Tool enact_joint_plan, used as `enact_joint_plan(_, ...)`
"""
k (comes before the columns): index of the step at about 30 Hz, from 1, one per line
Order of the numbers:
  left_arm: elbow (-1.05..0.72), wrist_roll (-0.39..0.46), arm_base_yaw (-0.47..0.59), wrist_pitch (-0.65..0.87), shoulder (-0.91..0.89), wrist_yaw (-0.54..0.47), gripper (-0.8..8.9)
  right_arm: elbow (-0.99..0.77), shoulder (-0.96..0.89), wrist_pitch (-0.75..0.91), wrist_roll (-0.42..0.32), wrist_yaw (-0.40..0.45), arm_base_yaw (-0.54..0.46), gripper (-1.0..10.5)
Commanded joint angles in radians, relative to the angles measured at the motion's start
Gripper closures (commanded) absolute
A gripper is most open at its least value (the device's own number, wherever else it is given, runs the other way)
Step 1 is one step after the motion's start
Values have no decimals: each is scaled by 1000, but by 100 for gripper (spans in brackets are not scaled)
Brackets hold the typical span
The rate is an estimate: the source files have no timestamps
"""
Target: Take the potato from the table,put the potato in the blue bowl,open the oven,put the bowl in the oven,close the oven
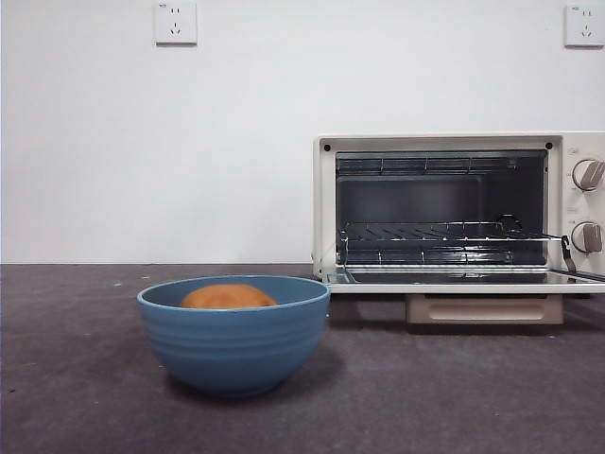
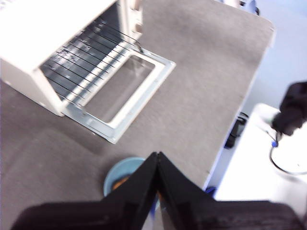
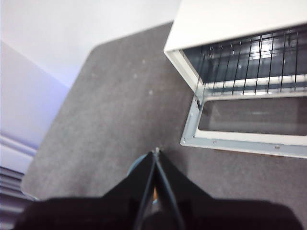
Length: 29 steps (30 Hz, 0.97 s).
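The blue bowl [image 1: 234,333] stands on the dark grey table [image 1: 76,378], left of the oven [image 1: 458,213]. The orange-tan potato [image 1: 227,297] lies inside it, its top showing above the rim. The oven's door [image 1: 468,280] hangs fully open and flat, baring the wire rack [image 1: 440,232]. In the left wrist view my left gripper [image 2: 157,155] is shut and empty, high above the bowl [image 2: 122,175], with the open oven [image 2: 72,52] beyond. My right gripper [image 3: 156,152] is also shut and empty, high above the table, covering most of the bowl [image 3: 136,167] beside the oven door [image 3: 244,122].
Two knobs [image 1: 588,203] sit on the oven's right side. White wall with two sockets [image 1: 176,23] runs behind the table. The table's edge [image 2: 240,115] shows in the left wrist view, with a white surface and black object [image 2: 292,108] past it.
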Motion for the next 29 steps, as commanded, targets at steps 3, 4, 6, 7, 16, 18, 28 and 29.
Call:
enact_joint_plan(3,-197,-31,-14,0,-76,-3,819,3,85,50,65,114,194,946)
enact_joint_plan(4,-248,-32,-14,0,-95,-5,819,3,105,61,79,159,252,946)
enact_joint_plan(6,-339,-39,-14,0,-134,-5,819,3,156,85,108,256,369,946)
enact_joint_plan(7,-386,-43,-14,1,-152,-5,819,3,184,97,124,306,434,946)
enact_joint_plan(16,-671,-97,59,47,-354,-3,820,3,520,143,146,491,751,936)
enact_joint_plan(18,-725,-110,113,56,-433,-3,822,3,628,149,146,488,785,935)
enact_joint_plan(28,-884,-70,311,58,-604,137,822,3,913,263,143,491,792,631)
enact_joint_plan(29,-895,-71,315,65,-602,135,822,3,929,262,143,491,792,631)
